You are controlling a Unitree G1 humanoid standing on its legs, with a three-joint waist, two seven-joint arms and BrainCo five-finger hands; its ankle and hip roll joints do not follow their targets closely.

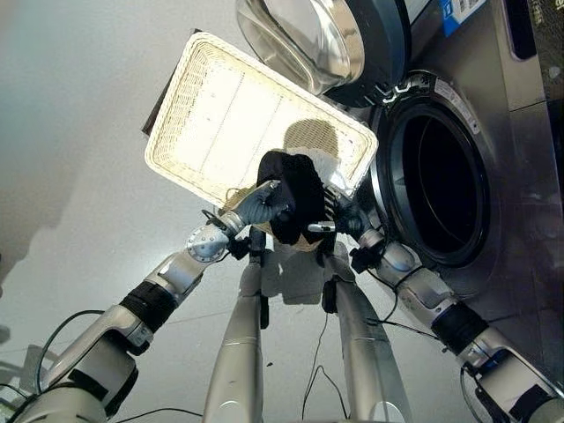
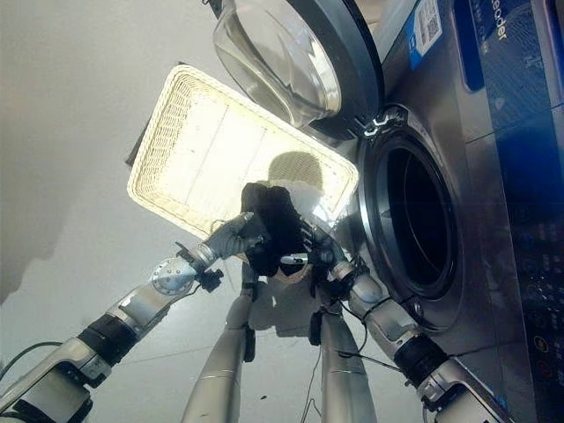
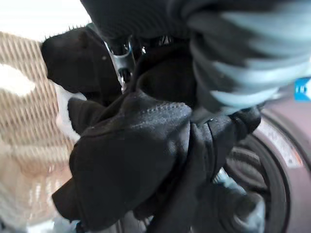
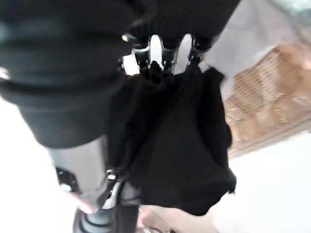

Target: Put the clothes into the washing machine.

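You had both hands on one black garment [image 1: 295, 198], lifted clear above the near corner of the wicker basket [image 1: 211, 115]. Your left hand [image 1: 258, 205] had its fingers curled into the cloth from the left side, and your right hand [image 1: 342, 220] had its fingers spread open at the same bundle's right side, just starting to close; both wrist views showed cloth bunched and hanging by the fingers. Some pale cloth [image 1: 330, 169] lay in the basket just behind the garment. The washing machine [image 1: 520, 132] stood at your right with its door [image 1: 317, 40] swung open above the basket and the drum opening [image 1: 436, 189] dark and clear.

I judge you were at the carry step: garment picked, not yet loaded. The next move called for shifting your grip on the bundle while still above the basket, loosening the left hand as the right hand closed. A trailing fold could later have snagged the door seal.
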